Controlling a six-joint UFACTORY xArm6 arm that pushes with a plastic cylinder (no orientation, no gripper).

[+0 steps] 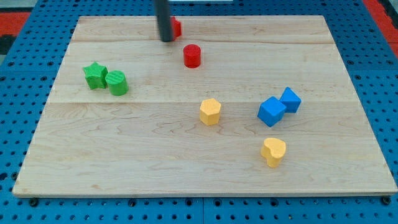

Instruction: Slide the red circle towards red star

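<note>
- Red circle (192, 55) is sitting near the surface's (124, 162) top edge, just below and to the view's right of the red star (176, 28).
- My tip (166, 40) is resting at the star's left side, half hiding it, and standing apart from the circle.
- Fingers: I am carrying none, only this rod, so nothing is being pinched.
- I judge the tip is sitting on the wrong side; pushing calls for getting below-right of the circle.

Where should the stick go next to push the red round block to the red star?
Probably my tip should swing round to the lower right of the red circle. Right now it stands up-left of the circle, in front of the red star, so pushing from here would drive the circle away.
</note>
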